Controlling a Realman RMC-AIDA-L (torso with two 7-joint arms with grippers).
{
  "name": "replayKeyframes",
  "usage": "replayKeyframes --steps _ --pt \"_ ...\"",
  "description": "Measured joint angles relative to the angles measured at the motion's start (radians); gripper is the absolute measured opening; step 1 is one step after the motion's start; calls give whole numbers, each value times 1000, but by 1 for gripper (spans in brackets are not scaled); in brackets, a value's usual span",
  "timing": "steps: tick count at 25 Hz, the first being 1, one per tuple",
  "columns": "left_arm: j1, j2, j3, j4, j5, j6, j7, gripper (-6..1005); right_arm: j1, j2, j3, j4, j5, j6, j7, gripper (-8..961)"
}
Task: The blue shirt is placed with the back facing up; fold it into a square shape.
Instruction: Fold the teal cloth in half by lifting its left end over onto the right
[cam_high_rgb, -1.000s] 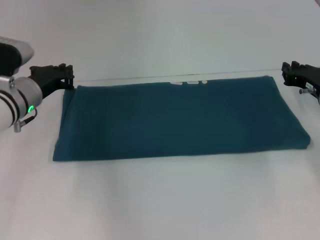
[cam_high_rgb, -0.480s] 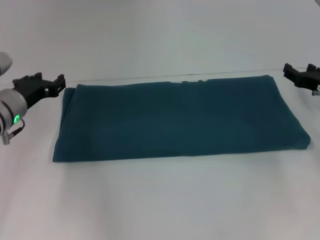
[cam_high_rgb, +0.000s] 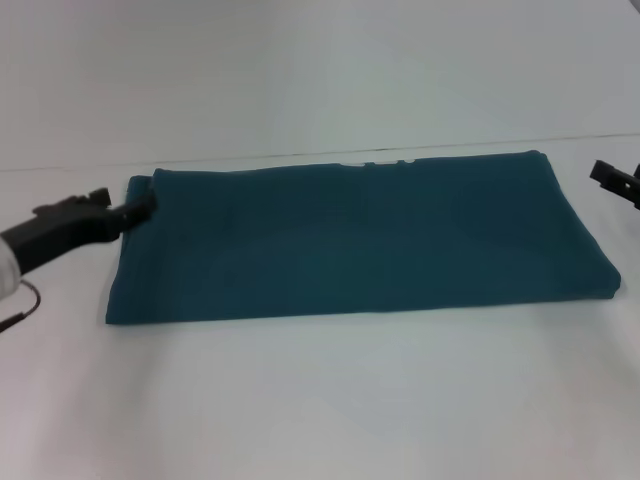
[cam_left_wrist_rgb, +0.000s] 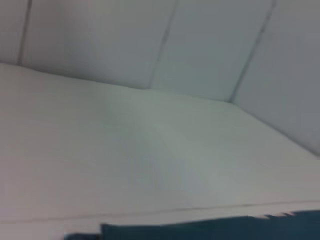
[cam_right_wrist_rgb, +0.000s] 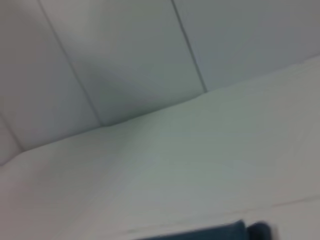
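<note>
The blue shirt (cam_high_rgb: 360, 235) lies folded flat between left gripper (cam_high_rgb: 140, 208) and right gripper (cam_high_rgb: 612, 176), finger state unclear

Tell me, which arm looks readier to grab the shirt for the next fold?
Probably the left: its end effector already hovers above the blue shirt near its far left corner, while the right end effector sits clear of it.

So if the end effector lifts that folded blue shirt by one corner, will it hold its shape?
Probably not. The blue shirt lies flat in soft, layered folds, so it would likely droop and unfold. It looks light, and a push from the left end effector at its corner would probably bunch it rather than slide it whole.
</note>
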Motion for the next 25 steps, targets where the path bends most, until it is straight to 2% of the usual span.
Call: replayKeyframes --steps 5,14,18,25 --pt "64 2 -5 76 70 121 -101 773 -58 -27 -52 -93 -83 -135 219 823" --pt "95 0 -46 106 197 156 -157 773 -105 -68 -35 -255 -206 -360 526 821" --pt "101 -1 -63 101 246 133 -173 774 -106 -90 -20 -264 -262 -382 603 823" --pt "104 -4 -69 88 276 109 -187 774 -95 -105 14 -271 -357 -404 681 819"
